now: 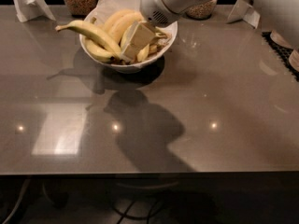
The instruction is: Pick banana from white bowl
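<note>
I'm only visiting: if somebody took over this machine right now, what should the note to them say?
Pincer: still above the white bowl, over the shorter bananas, just right of the banana.
Banana: still lying in the bowl, its stem poking out over the left rim.
Done: the pincer is above the fruit.
Left: grasp the banana and lift it clear. Whether it is touched yet cannot be told.
</note>
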`<state>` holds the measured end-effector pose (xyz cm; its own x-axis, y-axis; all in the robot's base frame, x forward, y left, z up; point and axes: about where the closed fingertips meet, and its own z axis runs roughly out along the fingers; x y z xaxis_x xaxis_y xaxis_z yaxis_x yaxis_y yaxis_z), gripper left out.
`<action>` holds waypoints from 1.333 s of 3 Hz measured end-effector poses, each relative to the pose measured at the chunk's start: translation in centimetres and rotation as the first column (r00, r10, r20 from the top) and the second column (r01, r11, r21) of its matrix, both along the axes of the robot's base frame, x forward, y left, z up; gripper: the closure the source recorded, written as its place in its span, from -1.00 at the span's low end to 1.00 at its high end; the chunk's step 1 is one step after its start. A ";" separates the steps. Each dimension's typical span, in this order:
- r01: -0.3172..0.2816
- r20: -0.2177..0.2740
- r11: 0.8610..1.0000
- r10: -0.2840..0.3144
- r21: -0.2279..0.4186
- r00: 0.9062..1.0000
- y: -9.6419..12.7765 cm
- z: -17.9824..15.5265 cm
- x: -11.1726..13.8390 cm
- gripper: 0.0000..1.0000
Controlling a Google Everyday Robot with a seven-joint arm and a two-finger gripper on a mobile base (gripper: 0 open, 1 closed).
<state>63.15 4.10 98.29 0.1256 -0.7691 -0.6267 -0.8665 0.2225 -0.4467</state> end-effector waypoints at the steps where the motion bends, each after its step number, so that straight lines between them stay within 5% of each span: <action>1: -0.040 -0.009 0.998 0.041 0.047 0.999 3.5 -0.9 2.1 -1.00; 2: -0.084 -0.020 0.993 0.086 0.081 0.996 6.6 -1.4 3.5 -0.94; 4: -0.118 -0.046 0.985 0.125 0.123 0.991 10.2 -1.4 4.5 -0.48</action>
<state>67.66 14.34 96.88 0.1772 -0.6692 -0.7216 -0.9124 0.1633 -0.3754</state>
